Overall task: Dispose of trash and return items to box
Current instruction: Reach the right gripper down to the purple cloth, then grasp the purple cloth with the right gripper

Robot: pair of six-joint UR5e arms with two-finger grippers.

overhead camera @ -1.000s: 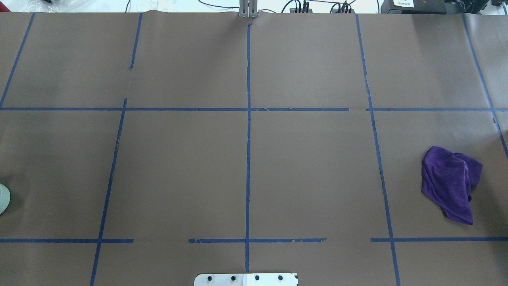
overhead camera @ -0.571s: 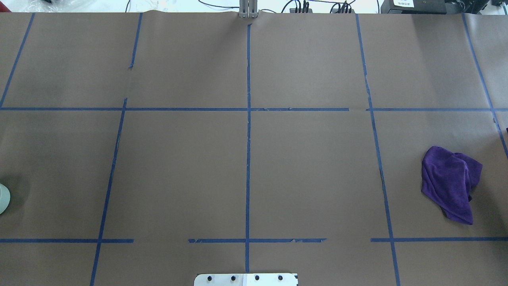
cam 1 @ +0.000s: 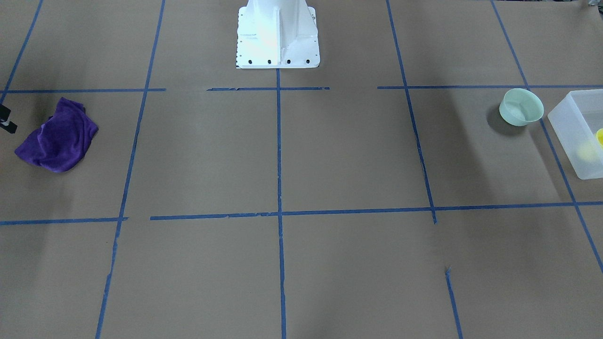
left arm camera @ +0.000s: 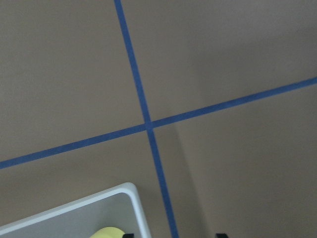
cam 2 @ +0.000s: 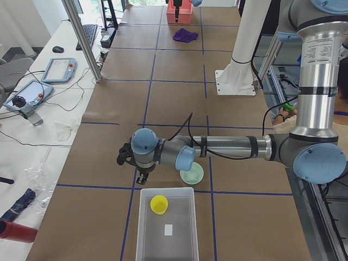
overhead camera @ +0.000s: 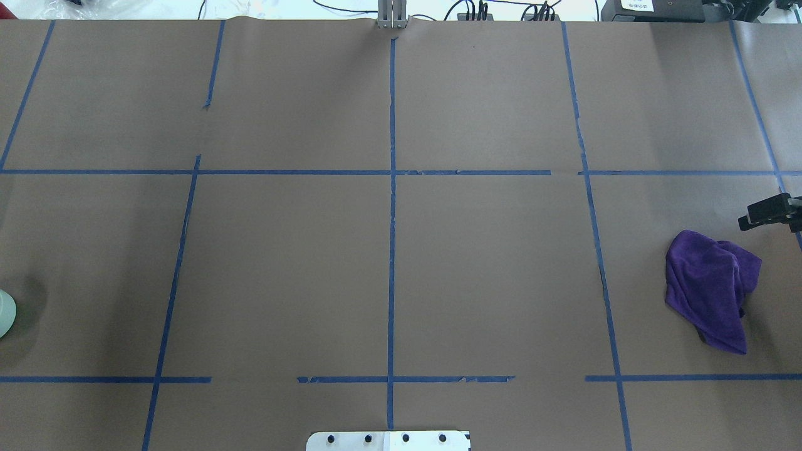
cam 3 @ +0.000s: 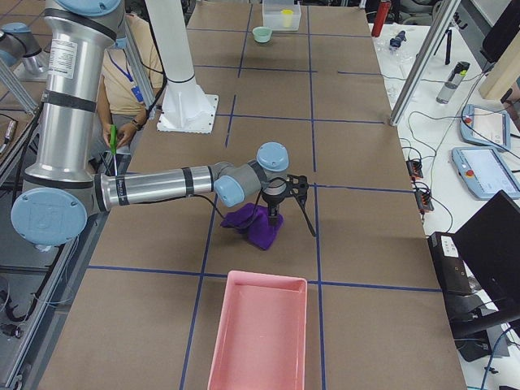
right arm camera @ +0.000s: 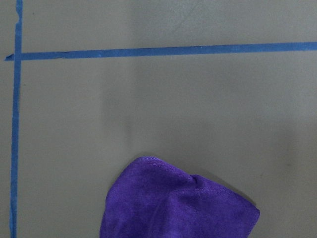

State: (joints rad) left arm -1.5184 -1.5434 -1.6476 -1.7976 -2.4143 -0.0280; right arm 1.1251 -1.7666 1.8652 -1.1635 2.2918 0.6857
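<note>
The mint-green bowl (cam 1: 520, 107) stands upright on the table just beside the frosted-white box (cam 1: 577, 136). It also shows at the overhead view's left edge (overhead camera: 3, 313). The pale-yellow cup (cam 2: 159, 204) stands inside the box (cam 2: 166, 234). My left gripper (cam 2: 142, 176) hovers by the box's far corner, away from the bowl (cam 2: 191, 174). Its fingertips (left arm camera: 128, 235) show wide apart and empty in the left wrist view. My right gripper (cam 3: 276, 213) hangs right over the purple cloth (cam 3: 256, 226). Only part of it shows at the overhead edge (overhead camera: 761, 213), and I cannot tell how its jaws stand.
A pink bin (cam 3: 260, 333) lies past the purple cloth (overhead camera: 711, 288) at the table's right end. The white robot base (cam 1: 278, 35) stands at the middle of the near edge. Blue tape lines cross the brown table paper (overhead camera: 388, 250).
My right gripper has come into the overhead view at the right edge, just beyond the purple cloth. The bowl and the cloth have not moved.
</note>
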